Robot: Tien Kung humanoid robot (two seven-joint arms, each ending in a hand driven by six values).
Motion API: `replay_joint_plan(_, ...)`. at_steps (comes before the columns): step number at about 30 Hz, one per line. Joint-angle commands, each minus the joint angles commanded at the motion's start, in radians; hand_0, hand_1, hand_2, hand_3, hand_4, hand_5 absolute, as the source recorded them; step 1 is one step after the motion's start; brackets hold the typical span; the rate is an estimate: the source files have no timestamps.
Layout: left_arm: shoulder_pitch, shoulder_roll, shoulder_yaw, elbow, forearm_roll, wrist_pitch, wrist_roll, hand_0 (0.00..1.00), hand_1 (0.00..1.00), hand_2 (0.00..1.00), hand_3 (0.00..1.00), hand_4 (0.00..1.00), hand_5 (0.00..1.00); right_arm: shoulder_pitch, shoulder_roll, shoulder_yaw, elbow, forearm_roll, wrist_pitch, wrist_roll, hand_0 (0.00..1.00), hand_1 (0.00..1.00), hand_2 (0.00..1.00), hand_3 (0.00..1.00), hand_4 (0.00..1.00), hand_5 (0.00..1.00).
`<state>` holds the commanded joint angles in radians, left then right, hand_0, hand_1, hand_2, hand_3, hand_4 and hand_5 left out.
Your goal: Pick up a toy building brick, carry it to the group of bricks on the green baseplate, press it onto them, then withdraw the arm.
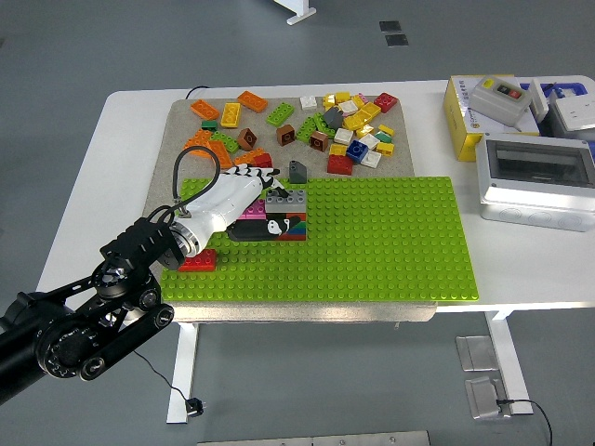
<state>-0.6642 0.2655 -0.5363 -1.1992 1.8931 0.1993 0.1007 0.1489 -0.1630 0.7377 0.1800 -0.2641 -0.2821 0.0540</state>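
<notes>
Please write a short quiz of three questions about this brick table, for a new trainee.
1. True or false: the left hand is at the brick stack on the green baseplate.
2. Which colour is the top brick of the stack? A) grey B) yellow C) blue
3. Fill in: the single red brick on the baseplate lies near its ____ edge (left or right).

Key: 1 true. 2 A. 3 left.
</notes>
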Motion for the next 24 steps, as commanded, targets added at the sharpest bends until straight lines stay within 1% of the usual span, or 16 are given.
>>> replay_joint_plan(7,0.015,0.001,0.005,-0.002,0.0,0.001,-0.001,0.973,0.937,0.95,0.679,0.759,0.845,0.0,0.0,0.006,0.0,-0.006,-0.001,0.0,0.737,0.803,0.783,0.673,0.377,0.768)
replay_joint_plan(18,0.022,0.001,0.006,0.002,-0.003,0.007,-0.003,0.97,0.935,0.95,0.685,0.756,0.84,-0.001,0.001,0.003,0.0,-0.006,-0.001,0.0,0.737,0.803,0.782,0.673,0.379,0.769)
replay_joint_plan(22,0.014,0.006,0.0,-0.002,-0.011,-0.002,0.0,0.97,0.934,0.949,0.687,0.755,0.836,-0.002,0.0,-0.001,0.0,-0.005,-0.001,0.0,0.737,0.803,0.782,0.673,0.379,0.769)
replay_joint_plan(24,0.008,0.013,-0.008,-0.012,-0.026,-0.013,0.005,0.97,0.934,0.949,0.687,0.755,0.836,-0.001,0.0,-0.001,0.0,-0.007,-0.001,0.0,0.737,0.803,0.782,0.673,0.379,0.769)
